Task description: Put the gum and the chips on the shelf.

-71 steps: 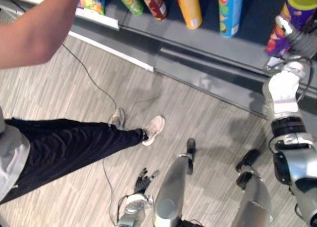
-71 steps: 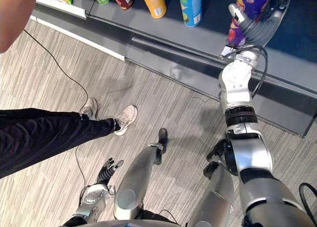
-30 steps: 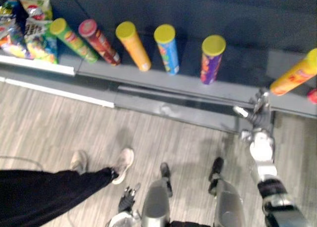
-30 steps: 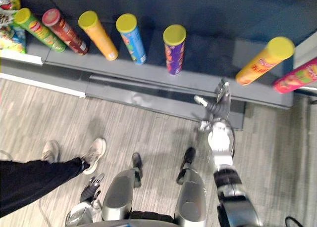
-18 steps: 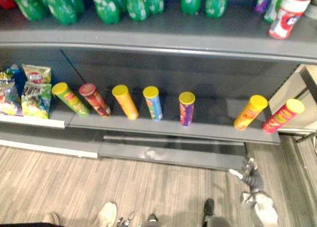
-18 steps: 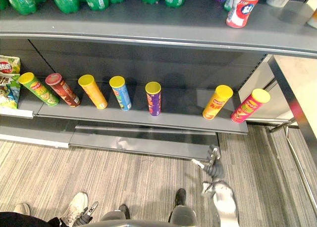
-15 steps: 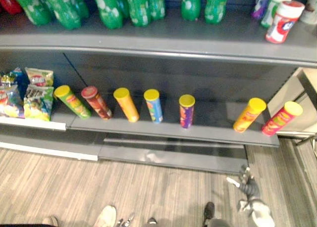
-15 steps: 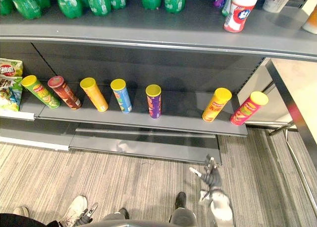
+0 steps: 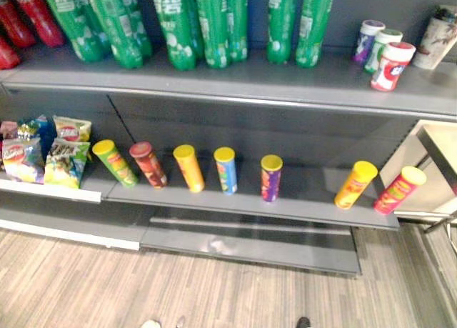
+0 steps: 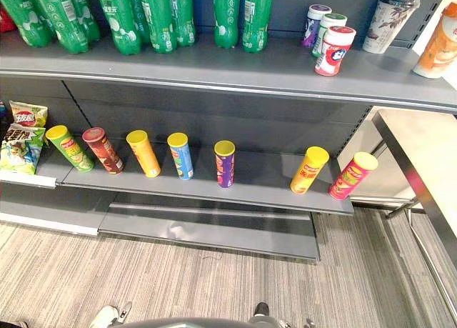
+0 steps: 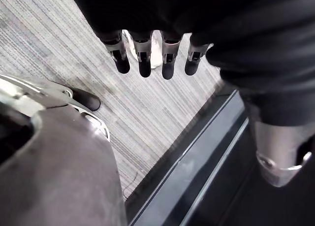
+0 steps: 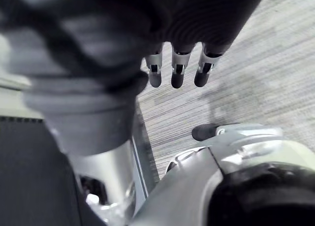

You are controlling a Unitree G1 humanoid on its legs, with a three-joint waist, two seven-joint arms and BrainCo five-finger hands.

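Left hand (image 11: 144,63) and right hand (image 12: 178,72) hang empty, fingers straight, over the floor (image 11: 54,44). Gum tub (image 10: 334,50) stands at 1 o'clock on the upper shelf (image 10: 214,67). Chips cans (image 10: 224,164) line the lower shelf (image 10: 268,181) from 9 to 3 o'clock. Recommend confirming stable seating and keeping arms clear.

We see the gum tub (image 10: 334,49), red and white with a white lid, standing upright on the upper shelf (image 10: 214,65), just in front of two similar tubs (image 10: 325,29). The chips can (image 10: 224,164), purple with a yellow lid, stands upright on the lower shelf (image 10: 265,176), between a blue can (image 10: 181,156) and an orange can (image 10: 308,169).
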